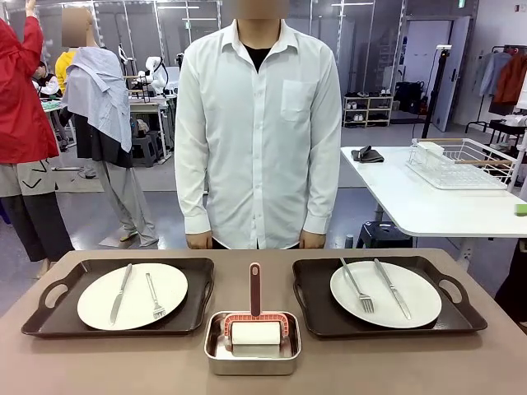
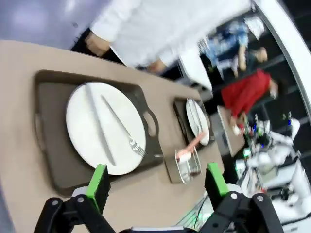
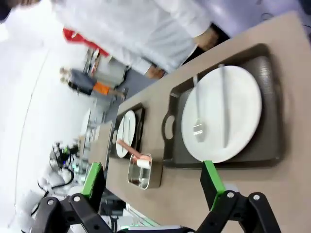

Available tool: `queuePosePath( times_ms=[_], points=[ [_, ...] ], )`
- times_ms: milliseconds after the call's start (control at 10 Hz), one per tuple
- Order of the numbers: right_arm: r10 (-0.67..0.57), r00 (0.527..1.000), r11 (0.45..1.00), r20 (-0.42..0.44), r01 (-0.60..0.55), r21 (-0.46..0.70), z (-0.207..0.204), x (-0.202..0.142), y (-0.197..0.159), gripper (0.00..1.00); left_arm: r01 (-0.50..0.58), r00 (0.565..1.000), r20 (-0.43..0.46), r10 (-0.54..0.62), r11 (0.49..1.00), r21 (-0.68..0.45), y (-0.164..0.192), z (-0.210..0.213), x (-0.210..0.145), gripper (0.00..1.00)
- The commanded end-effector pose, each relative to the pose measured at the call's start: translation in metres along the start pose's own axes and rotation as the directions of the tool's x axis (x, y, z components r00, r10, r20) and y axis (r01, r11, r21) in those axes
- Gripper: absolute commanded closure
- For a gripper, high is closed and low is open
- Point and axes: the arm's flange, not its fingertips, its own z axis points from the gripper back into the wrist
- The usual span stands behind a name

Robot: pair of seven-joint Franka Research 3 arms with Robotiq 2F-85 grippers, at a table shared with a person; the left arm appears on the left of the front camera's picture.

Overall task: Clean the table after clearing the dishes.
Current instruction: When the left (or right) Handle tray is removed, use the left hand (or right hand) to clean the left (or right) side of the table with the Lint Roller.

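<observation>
Left gripper [image 2: 156,180] and right gripper [image 3: 151,177] hang open, empty. Plates [image 1: 95,306] and cutlery [image 1: 121,292] lie loose on stiff trays [image 1: 199,281] on table [image 1: 395,366]; probably slide, so grip tray handles [image 1: 466,295], keep level.

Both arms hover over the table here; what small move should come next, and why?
Probably lower the left gripper toward a handle of the left tray. Its jaws stand open and empty, and both that tray and the right tray hold plates on the table, so wiping cannot begin.

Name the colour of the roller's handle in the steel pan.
The handle is salmon red, clearest in the front view.
</observation>
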Motion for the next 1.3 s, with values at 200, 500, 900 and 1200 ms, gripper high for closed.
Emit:
queuePosePath(
  times_ms=[200,500,900,1200],
  points=[
    [-0.109,0.968,0.993,0.224,0.098,0.061,0.057,-0.027,-0.051,0.00,-0.067,0.986,0.153,0.059,0.997,0.043,0.012,0.036,-0.009,0.00],
    [-0.131,0.974,0.991,0.186,0.130,0.018,0.061,-0.010,-0.046,0.00,-0.080,0.988,0.140,0.072,0.995,0.055,0.017,0.043,-0.008,0.00],
    [-0.131,0.974,0.991,0.186,0.130,0.018,0.061,-0.010,-0.046,0.00,-0.080,0.988,0.140,0.072,0.995,0.055,0.017,0.043,-0.008,0.00],
    [-0.131,0.974,0.991,0.186,0.130,0.018,0.061,-0.010,-0.046,0.00,-0.080,0.988,0.140,0.072,0.995,0.055,0.017,0.043,-0.008,0.00]
  ],
)
